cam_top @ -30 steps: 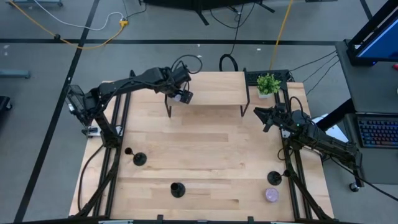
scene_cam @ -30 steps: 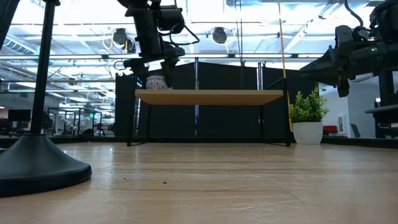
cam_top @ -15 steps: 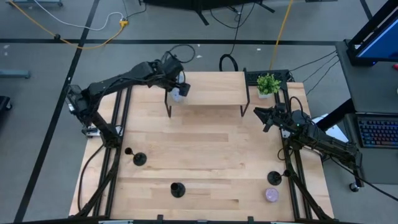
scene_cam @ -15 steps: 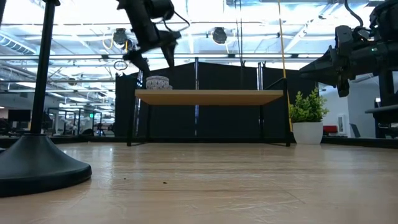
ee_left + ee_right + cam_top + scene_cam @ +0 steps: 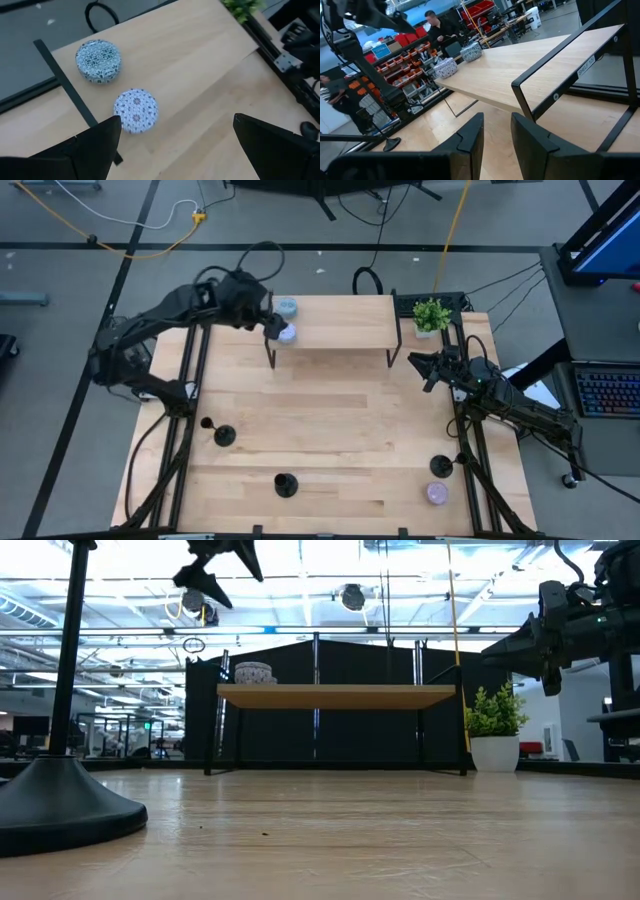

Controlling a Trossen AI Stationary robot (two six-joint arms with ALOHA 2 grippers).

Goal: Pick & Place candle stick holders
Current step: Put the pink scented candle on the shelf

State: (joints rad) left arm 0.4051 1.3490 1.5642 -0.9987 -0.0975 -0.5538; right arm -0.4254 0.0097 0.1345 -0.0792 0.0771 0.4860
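Three black candle stick holders stand on their disc bases on the table's near half: one at the near left [image 5: 222, 436], one at the near middle [image 5: 286, 484], one at the near right [image 5: 441, 467]. One of them looms at the left of the low view [image 5: 60, 802]. My left gripper [image 5: 266, 320] is open and empty, high above the left end of the raised wooden shelf [image 5: 340, 320]; it also shows in the left wrist view [image 5: 175, 150]. My right gripper [image 5: 420, 370] hangs part open and empty over the table's right side, just past the shelf's right end.
A blue patterned tin [image 5: 98, 61] and a white patterned tin [image 5: 135, 110] sit on the shelf's left end. A lilac tin [image 5: 437, 493] lies at the near right. A potted plant [image 5: 431, 315] stands at the far right. People show in the room behind [image 5: 435, 27].
My left gripper has risen from the white tin on the shelf and gone toward the table's left edge. The tin stays on the shelf where it was.
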